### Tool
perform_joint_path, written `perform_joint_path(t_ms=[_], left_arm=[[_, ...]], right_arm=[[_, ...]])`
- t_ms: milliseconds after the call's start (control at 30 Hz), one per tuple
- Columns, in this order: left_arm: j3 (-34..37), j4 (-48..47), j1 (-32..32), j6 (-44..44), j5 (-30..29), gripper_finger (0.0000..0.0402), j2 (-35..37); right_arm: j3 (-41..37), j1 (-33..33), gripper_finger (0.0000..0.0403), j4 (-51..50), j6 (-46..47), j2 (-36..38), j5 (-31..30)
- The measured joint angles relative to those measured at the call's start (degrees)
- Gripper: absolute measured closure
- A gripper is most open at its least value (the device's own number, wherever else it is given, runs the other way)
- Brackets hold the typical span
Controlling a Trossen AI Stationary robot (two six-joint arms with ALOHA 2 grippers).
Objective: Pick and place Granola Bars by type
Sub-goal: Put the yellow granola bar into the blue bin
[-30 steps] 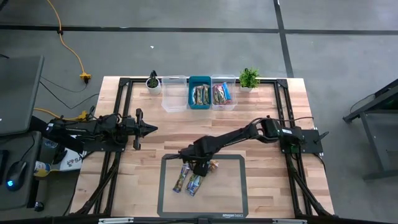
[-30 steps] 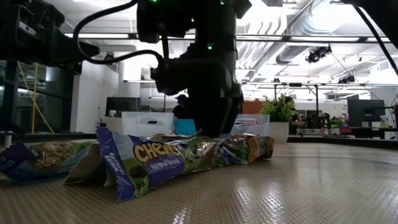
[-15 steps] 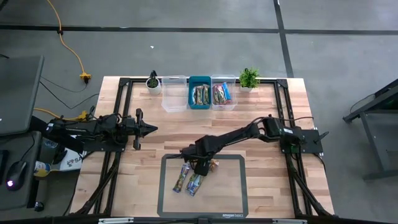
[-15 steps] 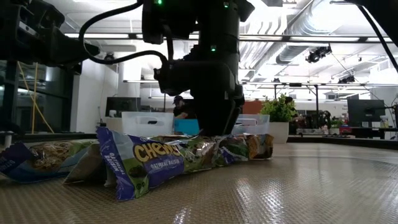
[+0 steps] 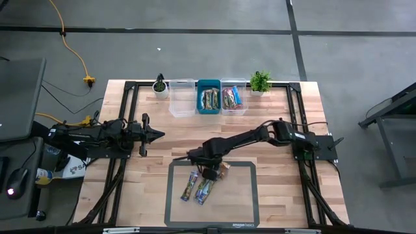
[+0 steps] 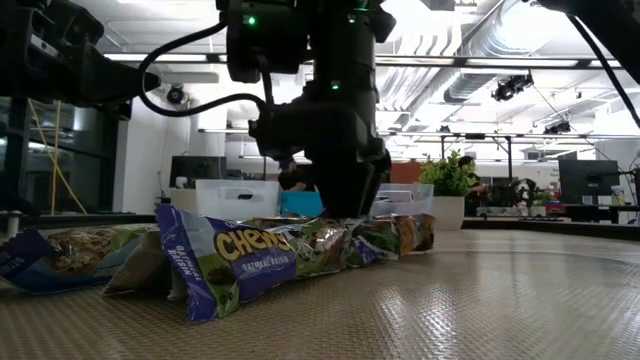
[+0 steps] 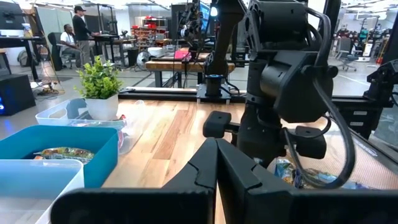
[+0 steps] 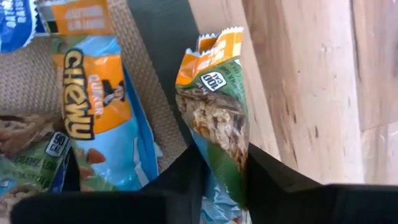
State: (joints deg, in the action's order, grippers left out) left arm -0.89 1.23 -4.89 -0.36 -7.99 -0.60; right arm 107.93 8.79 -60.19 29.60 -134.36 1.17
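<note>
Lower centre, the right gripper (image 8: 221, 171) clenched one green-and-orange shiny-wrapped granola bar (image 8: 214, 118). Three more bars lay on the dark mat (image 5: 240, 205). The left gripper (image 5: 158, 134), mid-left, was closed and empty.

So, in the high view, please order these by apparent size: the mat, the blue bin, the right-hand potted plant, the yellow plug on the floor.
Largest to smallest as seen from above:
1. mat
2. blue bin
3. right-hand potted plant
4. yellow plug
The plug lies on the floor, farther from the camera, so its rank is less sure.

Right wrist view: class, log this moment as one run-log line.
right gripper: shut on green bar over mat | left gripper: waiting at table's left side, shut | bins: partly filled
</note>
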Motion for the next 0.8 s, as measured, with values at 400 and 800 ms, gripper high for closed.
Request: perform_joint_path(t_ms=[400,800], left_arm=[[0.0,0.0,0.0,0.0,0.0,0.0401,0.0],[0.0,0.0,0.0,0.0,0.0,0.0401,0.0]], right_arm=[[5.8,-2.6,0.0356,-0.4,0.0,-0.4,-0.3],[20.0,-3.3,0.0360,-0.5,-3.0,-0.3,-2.2]])
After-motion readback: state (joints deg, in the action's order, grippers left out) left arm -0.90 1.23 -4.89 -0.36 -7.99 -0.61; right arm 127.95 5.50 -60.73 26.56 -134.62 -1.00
